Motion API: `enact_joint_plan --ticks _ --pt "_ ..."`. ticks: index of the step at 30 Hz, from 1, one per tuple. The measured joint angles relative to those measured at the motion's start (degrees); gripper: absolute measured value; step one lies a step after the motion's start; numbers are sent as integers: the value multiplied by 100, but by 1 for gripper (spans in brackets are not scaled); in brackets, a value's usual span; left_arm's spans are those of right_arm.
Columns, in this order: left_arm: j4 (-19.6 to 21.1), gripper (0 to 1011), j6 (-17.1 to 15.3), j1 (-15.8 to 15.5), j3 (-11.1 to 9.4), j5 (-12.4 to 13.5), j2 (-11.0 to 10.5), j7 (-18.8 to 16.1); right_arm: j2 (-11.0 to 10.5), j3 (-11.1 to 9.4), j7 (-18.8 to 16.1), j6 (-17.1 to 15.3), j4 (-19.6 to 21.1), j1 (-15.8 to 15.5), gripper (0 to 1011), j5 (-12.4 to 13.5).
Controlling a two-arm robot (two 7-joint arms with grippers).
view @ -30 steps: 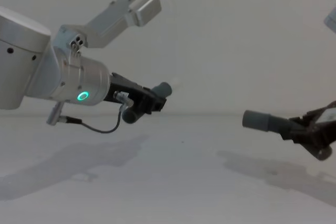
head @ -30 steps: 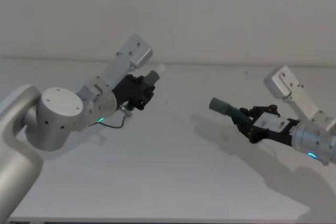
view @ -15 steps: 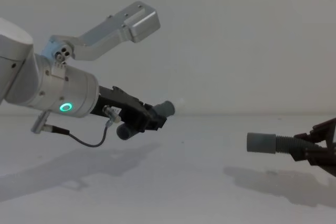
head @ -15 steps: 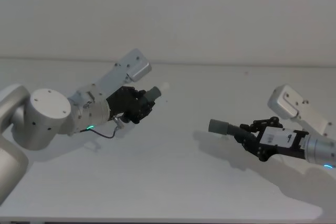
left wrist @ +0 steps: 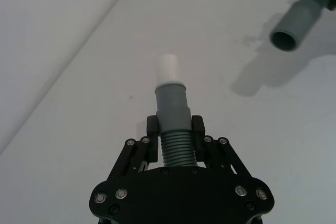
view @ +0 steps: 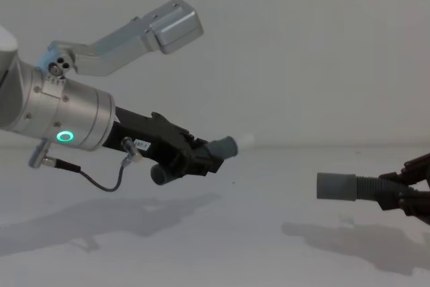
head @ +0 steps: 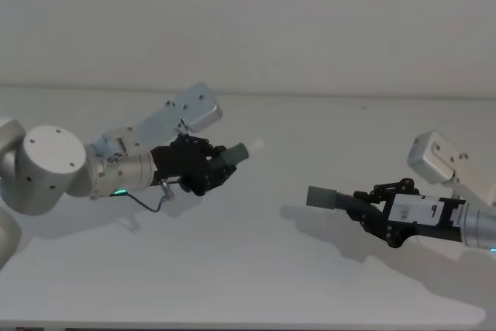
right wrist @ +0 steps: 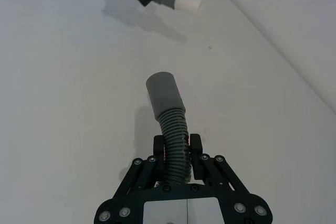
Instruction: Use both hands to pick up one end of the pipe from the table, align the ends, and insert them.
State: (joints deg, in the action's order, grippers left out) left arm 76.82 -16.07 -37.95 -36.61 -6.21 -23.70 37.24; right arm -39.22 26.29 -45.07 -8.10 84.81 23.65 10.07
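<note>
Pick-up looks done: the left gripper (left wrist: 175,129) pinches the white-tipped hose (left wrist: 171,106) at its ribs, and the right gripper (right wrist: 177,145) pinches the other hose (right wrist: 172,127) below its collar (right wrist: 161,94). Both are held above the table (head: 256,269). Left to do: align & insert, as the white tip (head: 251,147) and collar are well apart, not yet in line. In chest view the right gripper is cut off at the edge.

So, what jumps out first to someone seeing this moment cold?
Two hose pieces held above the white table: the left gripper, on the left, is shut on the white-tipped piece, the right gripper, on the right, on the ribbed piece. The white tip and the open collar point roughly toward each other across a gap, not yet joined.
</note>
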Motion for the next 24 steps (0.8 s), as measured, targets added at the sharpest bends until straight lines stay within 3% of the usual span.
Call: enact_joint_plan --ticks 7,24 --pt "44 366 237 -81 -95 -88 -164 418 -24 -26 -118 -7 7 28 287 176" --pt "125 366 553 -202 -264 -231 -373 945 30 37 -279 -99 -167 204 287 429"
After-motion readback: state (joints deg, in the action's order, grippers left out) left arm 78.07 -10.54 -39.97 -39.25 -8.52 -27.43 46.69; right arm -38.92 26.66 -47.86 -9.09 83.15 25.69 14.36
